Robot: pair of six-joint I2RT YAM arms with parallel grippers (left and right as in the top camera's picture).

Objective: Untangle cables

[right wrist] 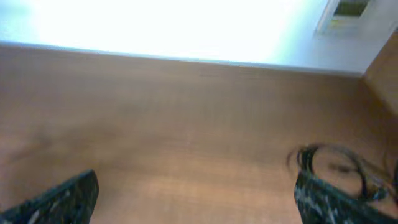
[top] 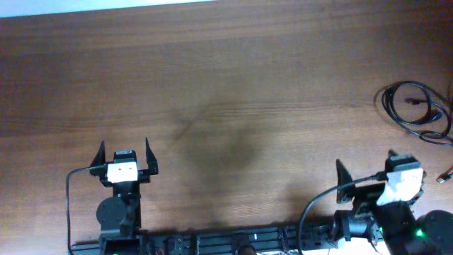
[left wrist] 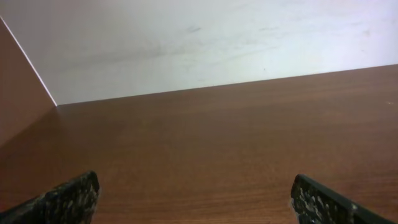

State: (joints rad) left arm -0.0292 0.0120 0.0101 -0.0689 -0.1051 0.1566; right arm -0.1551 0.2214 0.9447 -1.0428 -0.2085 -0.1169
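The cables (top: 417, 110) are thin black cords in a loose coil near the table's far right edge. They appear blurred in the right wrist view, cables (right wrist: 339, 163), just beyond the right finger. A small plug end (top: 444, 177) lies apart, close to the right edge. My right gripper (top: 364, 160) hovers near the front right, open and empty, short of the coil and to its left. My left gripper (top: 124, 147) stands open and empty at the front left, far from the cables. In the wrist views, only bare wood shows between the left gripper (left wrist: 196, 200) fingers and the right gripper (right wrist: 196, 200) fingers.
The brown wooden table (top: 226, 85) stretches across the whole view. A pale wall (left wrist: 205, 43) rises behind its far edge. The arms' bases and their thicker black leads (top: 71, 205) sit along the front edge.
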